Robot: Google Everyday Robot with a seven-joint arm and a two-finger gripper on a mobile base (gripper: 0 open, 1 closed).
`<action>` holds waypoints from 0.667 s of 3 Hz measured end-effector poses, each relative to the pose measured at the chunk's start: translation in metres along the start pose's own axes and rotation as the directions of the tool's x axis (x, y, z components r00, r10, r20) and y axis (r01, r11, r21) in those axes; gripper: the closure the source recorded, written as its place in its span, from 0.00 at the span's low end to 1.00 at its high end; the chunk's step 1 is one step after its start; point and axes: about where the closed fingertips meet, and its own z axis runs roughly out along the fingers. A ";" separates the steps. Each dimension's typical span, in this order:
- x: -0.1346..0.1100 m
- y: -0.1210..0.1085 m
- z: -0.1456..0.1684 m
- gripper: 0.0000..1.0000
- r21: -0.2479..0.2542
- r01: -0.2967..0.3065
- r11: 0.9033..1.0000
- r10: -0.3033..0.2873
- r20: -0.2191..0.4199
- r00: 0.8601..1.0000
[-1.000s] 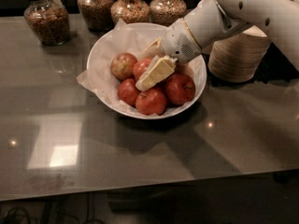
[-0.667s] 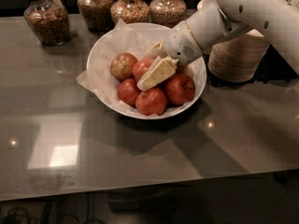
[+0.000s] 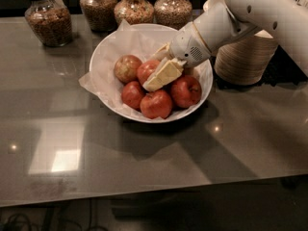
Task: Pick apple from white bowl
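Well, the gripper [image 3: 161,74] is down inside the white bowl [image 3: 103,57], coming in from the right on the big white arm [image 3: 250,13]; it sits right on the apple [image 3: 145,70], the red one w/ the orange-yellow patch, near the middle of the bowl; the gripper is partly open & closing, can't tell if it's pinching the apple yet, bc its cream part covers that side of the fruit.

Other fruit is packed close; a pale tan apple [image 3: 127,67] touches the apple on the left; three dark red apples [image 3: 156,104] lie in front & to the right, all bunched up.

What could go wrong, I think:
- the apple is round & smooth, so a grip that is off to one side may let it pop out & roll back;
- the neighbours are so near that the gripper may bump one or grab the wrong one;
- the crumpled paper [image 3: 94,81] under the fruit could catch & come up too;
- a hard push down or sideways may slide the bowl on the shiny table [image 3: 144,172], toward the jars [image 3: 48,20] or the stack of tan bowls [image 3: 245,57] just beside it.
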 end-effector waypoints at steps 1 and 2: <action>0.000 0.000 0.000 1.00 0.000 0.000 1.000 0.000 0.000 1.000; -0.001 0.000 -0.001 1.00 0.001 0.003 1.000 -0.003 0.001 1.000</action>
